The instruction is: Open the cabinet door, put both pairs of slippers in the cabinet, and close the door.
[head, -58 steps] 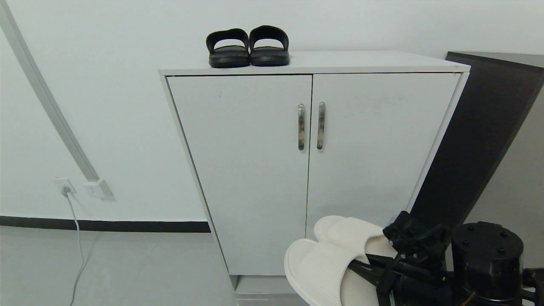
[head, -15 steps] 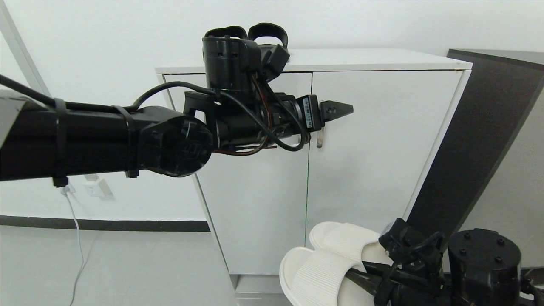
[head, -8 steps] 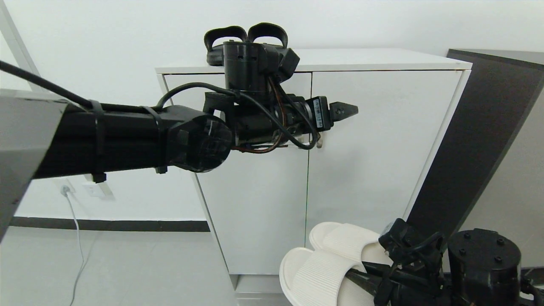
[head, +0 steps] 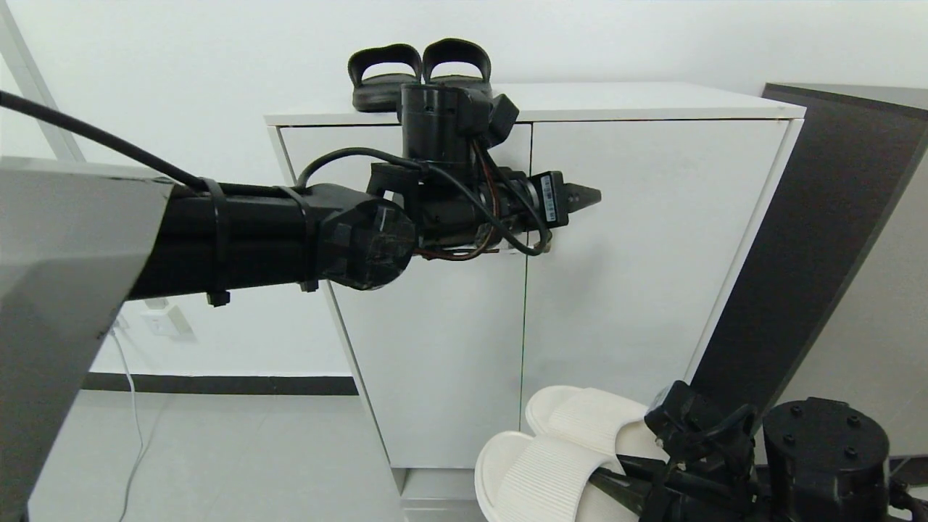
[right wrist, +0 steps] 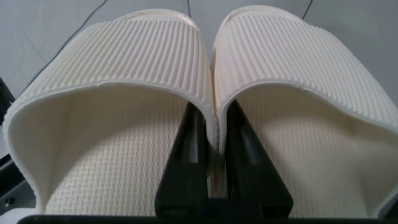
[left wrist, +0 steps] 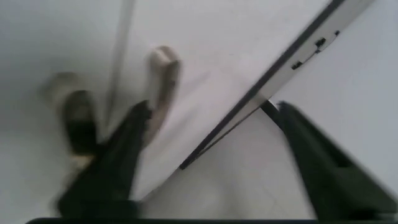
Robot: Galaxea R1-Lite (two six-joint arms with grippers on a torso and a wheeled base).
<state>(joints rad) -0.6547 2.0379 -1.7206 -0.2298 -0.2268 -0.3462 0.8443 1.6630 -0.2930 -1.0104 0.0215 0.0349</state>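
The white cabinet [head: 652, 217] stands with both doors closed, and a pair of black slippers [head: 420, 69] rests on its top at the left. My left gripper [head: 583, 194] is open, level with the door handles near the seam between the doors. In the left wrist view the left gripper [left wrist: 211, 112] has one finger [left wrist: 118, 162] close beside a metal handle [left wrist: 163, 74]; I cannot tell if they touch. Low on the right, in front of the right door, my right gripper [right wrist: 210, 130] is shut on the inner straps of the white slippers [head: 558, 449], also seen as white slippers [right wrist: 149, 81].
A dark panel [head: 834, 217] leans against the cabinet's right side. On the wall at the left are a socket [head: 165, 320] and a hanging cable [head: 134, 435]. Bare floor lies left of the cabinet.
Since 3.9 s ago my left arm has come up in front of the doors. Over the last second it pushed further in and dipped slightly. The right gripper kept the white slippers still.
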